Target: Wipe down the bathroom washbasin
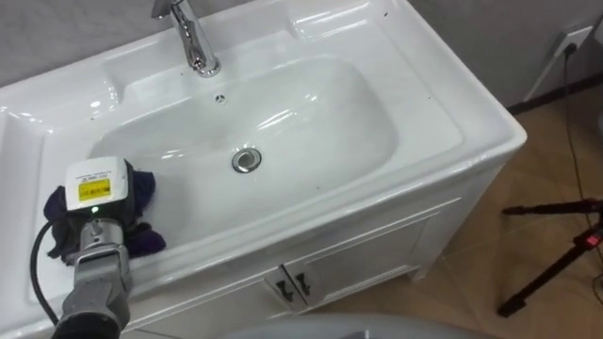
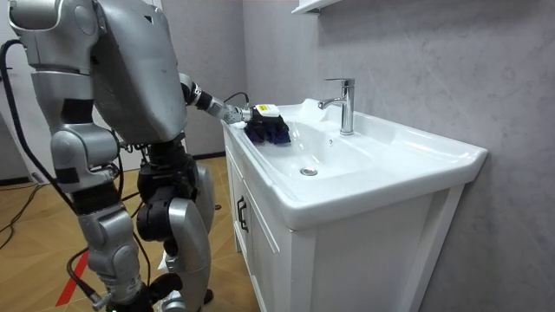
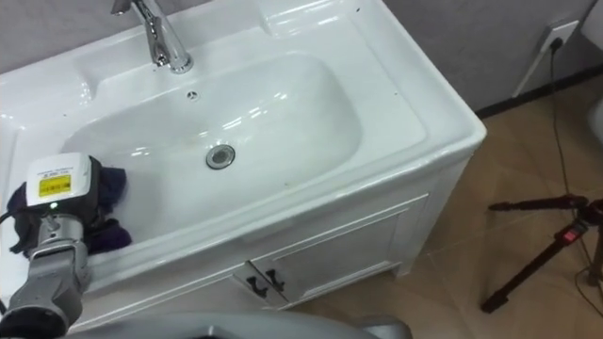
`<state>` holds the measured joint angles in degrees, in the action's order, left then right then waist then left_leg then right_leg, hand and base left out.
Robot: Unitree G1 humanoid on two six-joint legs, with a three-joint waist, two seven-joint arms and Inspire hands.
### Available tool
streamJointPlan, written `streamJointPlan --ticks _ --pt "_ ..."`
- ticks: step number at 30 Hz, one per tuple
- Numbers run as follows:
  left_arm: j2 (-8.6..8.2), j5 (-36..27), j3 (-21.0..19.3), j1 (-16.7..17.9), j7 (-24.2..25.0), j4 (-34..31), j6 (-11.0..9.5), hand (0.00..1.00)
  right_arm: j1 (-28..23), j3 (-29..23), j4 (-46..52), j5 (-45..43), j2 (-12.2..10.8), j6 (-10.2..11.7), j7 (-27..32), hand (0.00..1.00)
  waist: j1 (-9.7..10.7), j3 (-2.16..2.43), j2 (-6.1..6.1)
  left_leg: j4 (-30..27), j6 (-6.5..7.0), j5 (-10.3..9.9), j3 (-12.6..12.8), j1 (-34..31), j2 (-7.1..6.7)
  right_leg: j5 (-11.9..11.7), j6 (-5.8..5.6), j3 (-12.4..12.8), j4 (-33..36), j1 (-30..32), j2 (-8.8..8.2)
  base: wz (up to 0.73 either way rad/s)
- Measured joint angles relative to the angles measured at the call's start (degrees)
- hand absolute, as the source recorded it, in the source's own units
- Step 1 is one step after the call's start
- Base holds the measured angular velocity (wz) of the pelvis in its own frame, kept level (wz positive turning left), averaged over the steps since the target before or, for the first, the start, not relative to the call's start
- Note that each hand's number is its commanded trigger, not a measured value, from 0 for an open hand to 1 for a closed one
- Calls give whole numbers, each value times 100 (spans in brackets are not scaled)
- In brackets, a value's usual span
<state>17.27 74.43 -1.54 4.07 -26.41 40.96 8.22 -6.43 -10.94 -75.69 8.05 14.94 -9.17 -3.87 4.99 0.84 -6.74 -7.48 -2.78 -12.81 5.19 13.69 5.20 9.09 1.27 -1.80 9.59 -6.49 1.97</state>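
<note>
We are standing in front of a white basin [image 1: 320,104] set into a white cabinet [image 1: 377,250], with our left arm reaching in from the lower left. Our left hand [image 1: 97,185] is on a dark blue cloth [image 1: 143,191], and the cloth is bunching out from under it on both sides. The cloth is lying on the bowl's left slope, close to the front rim and apart from the drain [image 1: 247,160], which is sitting in the middle of the bowl. We are seeing the hand from its back, and the fingers are hiding beneath it in the folds of cloth, so we cannot tell whether they are curling around the cloth or pressing flat on it.

A chrome faucet [image 1: 193,42] is standing at the back rim, behind the drain, and a small overflow hole [image 1: 220,97] is showing on the bowl's wall just below it. Two dark handles [image 1: 292,285] are sitting side by side where the cabinet doors meet.

In the room view we are standing upright at the cabinet's front, leaning slightly toward it, the arm stretching out over the rim to the cloth [image 2: 267,130]. To our right, a black tripod [image 1: 556,254] is standing on the wooden floor [image 1: 537,169], and a wall socket [image 1: 575,40] is holding a plugged-in cable.
</note>
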Motion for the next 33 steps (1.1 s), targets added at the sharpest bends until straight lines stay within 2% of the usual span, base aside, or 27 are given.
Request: streamJointPlan --ticks 5,7,10,13,14,17,19,21,24,27,29,31,33 --pt "-2 -55 135 -53 110 91 113 100 7 196 -56 231 -43 102 74 0 111 -31 71 1 0 0 -46 84 -10 101 -3 -14 30 -81 -6 10" --pt "-17 -62 190 -56 181 93 212 100 -69 291 -56 211 -51 96 104 0 179 -31 96 2 0 0 -10 92 -9 134 -1 -15 50 -96 -6 5" --pt "-66 -59 204 -94 231 177 358 100 -149 353 -105 150 -92 74 178 0 291 -61 152 -1 -1 0 22 149 -9 210 17 -6 205 -86 -8 -3" --pt "-229 -128 296 -255 222 430 561 100 -176 476 -245 179 -173 -80 255 0 420 -67 243 2 -1 -1 83 171 0 267 35 26 218 -72 -1 -7" --pt "-340 -174 363 -329 210 509 625 100 -210 592 -274 202 -200 -145 261 0 424 -63 269 5 -1 -1 107 183 3 267 37 67 219 -75 8 -15" --pt "-516 -208 613 -535 334 599 661 100 -230 737 -307 184 -312 -230 323 0 553 -70 320 16 -1 -1 119 189 -4 261 36 74 245 -112 0 -4" --pt "-562 -315 810 -667 338 713 704 100 -227 833 -287 153 -398 -225 319 0 588 -74 365 19 -2 -1 232 193 0 261 36 105 291 -77 2 -8" --pt "-689 -642 1115 -841 390 682 809 100 -218 1085 -229 128 -460 -251 302 0 656 -100 455 20 -2 -1 281 194 -4 262 35 145 298 -67 1 -4" --pt "-827 -1014 1455 -1061 413 688 867 100 -160 1259 -236 56 -516 -304 285 0 795 -104 536 27 -3 -2 327 191 -13 251 16 165 203 -82 -3 1" --pt "-993 -1321 1726 -1244 411 775 892 100 -111 1271 -204 56 -531 -349 289 0 898 -108 529 16 -3 -2 589 188 -18 250 4 240 193 -13 -4 -8" --pt "-1075 -1562 1840 -1377 410 838 894 100 -112 1425 -186 55 -540 -361 289 0 934 -111 525 8 -2 -2 585 176 -18 248 1 285 198 23 5 -14" --pt "-1167 -1894 1921 -1492 412 868 899 100 -142 1463 -160 50 -541 -419 255 0 1058 -110 519 13 -2 -2 578 157 -20 245 -3 295 201 37 -2 2" --pt "-1227 -2558 2044 -1631 443 866 874 100 -156 1463 -115 34 -542 -476 174 0 1150 -116 503 14 -3 -2 578 144 -22 238 -8 308 216 48 -3 0"
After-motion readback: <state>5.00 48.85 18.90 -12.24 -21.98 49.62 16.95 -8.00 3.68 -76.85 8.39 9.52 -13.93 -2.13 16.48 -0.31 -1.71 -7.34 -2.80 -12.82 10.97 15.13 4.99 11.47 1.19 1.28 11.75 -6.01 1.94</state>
